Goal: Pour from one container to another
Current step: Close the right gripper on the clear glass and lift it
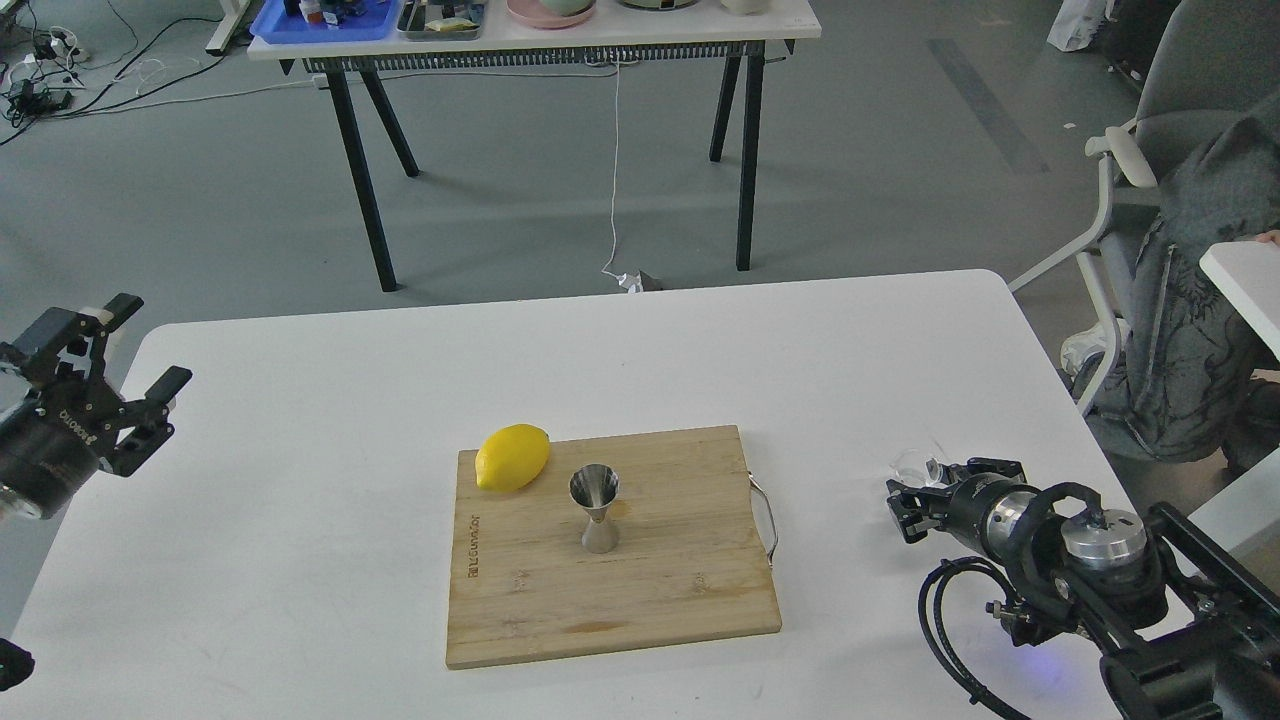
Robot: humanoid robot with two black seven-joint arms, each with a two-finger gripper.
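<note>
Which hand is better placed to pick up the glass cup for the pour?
The right hand. It sits right at the small glass cup on the table's right side, while the left hand hovers open far off at the left edge. The jigger stands on the cutting board.

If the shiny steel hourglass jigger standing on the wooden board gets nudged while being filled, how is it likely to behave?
The shiny steel hourglass jigger stands upright on a small base with a narrow waist and wider top, so it would probably tip rather than slide. Its polished metal looks slippery to grip but rigid and not fragile. Once toppled, its round cones might roll in an arc across the wooden cutting board.
</note>
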